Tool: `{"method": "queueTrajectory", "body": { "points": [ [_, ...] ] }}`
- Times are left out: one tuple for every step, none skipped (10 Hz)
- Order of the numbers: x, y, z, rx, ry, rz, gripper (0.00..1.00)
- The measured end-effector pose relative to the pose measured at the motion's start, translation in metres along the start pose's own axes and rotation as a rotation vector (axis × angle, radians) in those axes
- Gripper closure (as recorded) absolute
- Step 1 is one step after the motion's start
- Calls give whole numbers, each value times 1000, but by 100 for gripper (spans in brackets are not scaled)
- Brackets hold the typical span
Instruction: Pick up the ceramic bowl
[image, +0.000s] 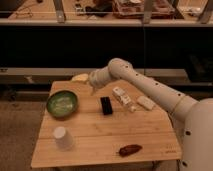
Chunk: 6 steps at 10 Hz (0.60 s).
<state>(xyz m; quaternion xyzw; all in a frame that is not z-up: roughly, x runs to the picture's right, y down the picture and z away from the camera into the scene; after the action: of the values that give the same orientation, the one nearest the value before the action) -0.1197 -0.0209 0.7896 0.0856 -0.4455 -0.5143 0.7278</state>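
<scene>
- Ceramic bowl (62, 103) sits upright at centre-left of frame, near the wooden table's (100, 145) left edge, rim clear for grasping.
- Gripper (86, 79) hovers just beyond it, upper right, not touching; whether it is spread or closed cannot be told.

One view only. Camera sits high, tilted down across the wooden counter (100, 135) from its near side, medium range, facing dark shelving (100, 45) beyond. Arm (150, 87) enters from the right; tool (80, 77) above the counter's far-left edge.
</scene>
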Motion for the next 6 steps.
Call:
{"method": "queueTrajectory", "body": {
  "points": [
    [7,3,4,-40,-11,-13,20],
    [17,8,11,-90,-11,-9,20],
    [30,14,20,-145,3,6,20],
    [38,18,26,-175,16,18,20],
    [42,20,33,-194,21,27,20],
    [43,22,44,-214,22,34,20]
  ]
}}
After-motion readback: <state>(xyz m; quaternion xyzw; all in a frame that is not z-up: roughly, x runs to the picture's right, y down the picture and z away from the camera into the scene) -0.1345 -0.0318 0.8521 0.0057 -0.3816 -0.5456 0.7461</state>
